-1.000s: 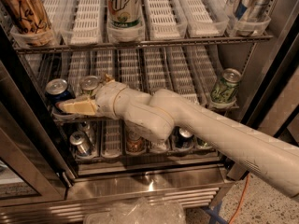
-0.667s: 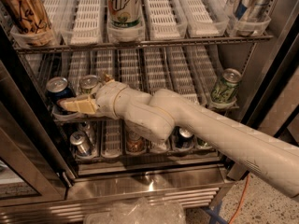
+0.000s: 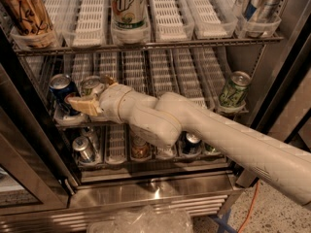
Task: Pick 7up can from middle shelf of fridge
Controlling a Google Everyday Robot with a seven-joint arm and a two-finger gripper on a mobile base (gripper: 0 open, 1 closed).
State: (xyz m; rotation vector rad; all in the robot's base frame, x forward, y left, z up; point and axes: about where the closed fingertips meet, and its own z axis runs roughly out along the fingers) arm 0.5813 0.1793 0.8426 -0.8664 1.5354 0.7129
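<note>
Between tool's fingers, pale silver-topped 7up can (image 3: 90, 84)

The tool (image 3: 83, 103) is hovering at the left end of the middle shelf (image 3: 160, 72), and its wrist is covering the lower part of the 7up can (image 3: 91, 85), so the label is hardly showing. The arm (image 3: 218, 135) is hiding a small part of the bottom shelf and is being cut off by the right edge. The top edge is cutting off the tall UP can (image 3: 127, 6) and the brown can (image 3: 26, 11).
</note>
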